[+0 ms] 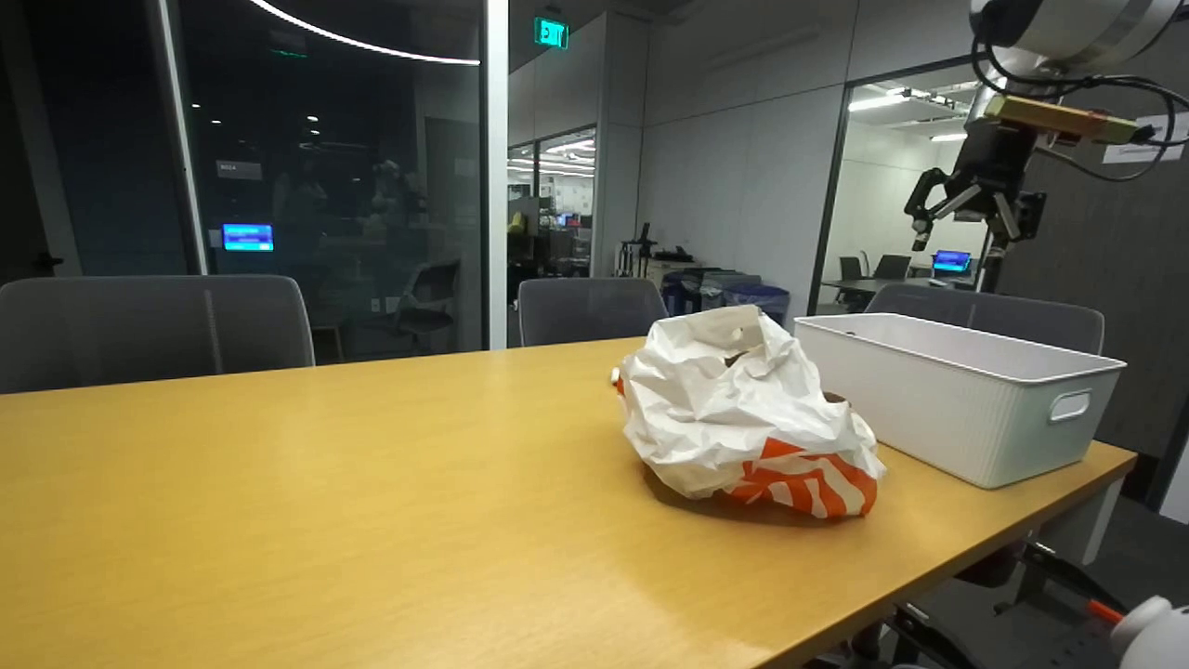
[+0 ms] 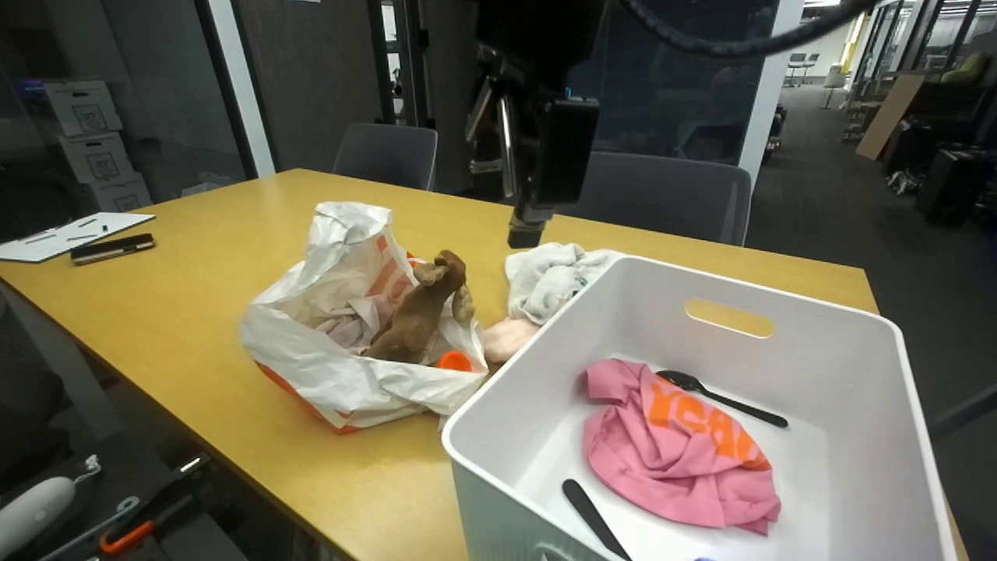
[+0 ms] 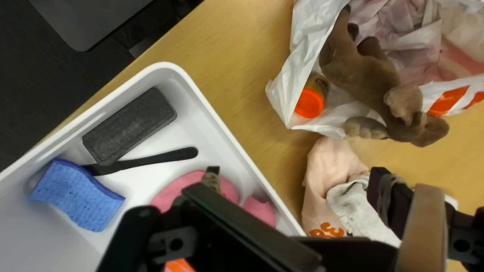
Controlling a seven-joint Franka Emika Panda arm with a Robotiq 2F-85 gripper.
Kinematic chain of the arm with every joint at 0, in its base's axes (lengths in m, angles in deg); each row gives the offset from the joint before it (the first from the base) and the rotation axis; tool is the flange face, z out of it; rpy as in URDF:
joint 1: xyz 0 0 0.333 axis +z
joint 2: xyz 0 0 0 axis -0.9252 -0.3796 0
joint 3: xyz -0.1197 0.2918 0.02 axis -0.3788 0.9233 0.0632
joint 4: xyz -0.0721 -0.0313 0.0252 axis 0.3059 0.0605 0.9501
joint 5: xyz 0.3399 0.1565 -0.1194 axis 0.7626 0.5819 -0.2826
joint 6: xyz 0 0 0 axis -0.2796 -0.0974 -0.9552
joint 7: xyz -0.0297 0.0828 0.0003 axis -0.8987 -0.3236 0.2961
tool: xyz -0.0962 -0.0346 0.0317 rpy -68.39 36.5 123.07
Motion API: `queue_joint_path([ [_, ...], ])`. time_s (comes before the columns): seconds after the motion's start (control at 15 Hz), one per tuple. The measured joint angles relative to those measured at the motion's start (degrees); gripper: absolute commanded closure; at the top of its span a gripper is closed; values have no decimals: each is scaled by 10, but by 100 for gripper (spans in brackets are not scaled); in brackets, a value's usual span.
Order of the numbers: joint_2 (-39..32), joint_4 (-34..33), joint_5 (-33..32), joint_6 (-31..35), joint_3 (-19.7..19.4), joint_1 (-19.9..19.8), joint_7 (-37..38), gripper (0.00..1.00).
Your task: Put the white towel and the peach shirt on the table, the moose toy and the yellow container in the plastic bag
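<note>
The plastic bag (image 1: 725,400) (image 2: 296,374) (image 3: 298,41), white with orange print, stands open on the table. The brown moose toy (image 2: 420,315) (image 3: 363,75) lies in its mouth, head over the rim. The yellow container (image 2: 454,361) (image 3: 312,100), with an orange lid, is inside near the bag's edge. The peach shirt (image 2: 506,340) (image 3: 319,177) lies on the table between bag and bin. The white towel (image 2: 549,280) (image 3: 359,207) lies partly on it. My gripper (image 1: 959,237) (image 3: 297,183) is open and empty above the bin edge and towel. The bag hides both cloths in an exterior view.
A white bin (image 1: 901,395) (image 2: 537,405) (image 3: 211,109) stands beside the bag. It holds a pink shirt (image 2: 678,460), black utensils (image 2: 724,397), a blue sponge (image 3: 79,194) and a dark grey block (image 3: 128,124). Papers (image 2: 74,234) lie at the table's far end.
</note>
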Motion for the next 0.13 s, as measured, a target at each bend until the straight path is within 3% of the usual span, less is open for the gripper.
queue_joint_path([
  [0.13,18,6,0,-12,3,5,-22,0],
])
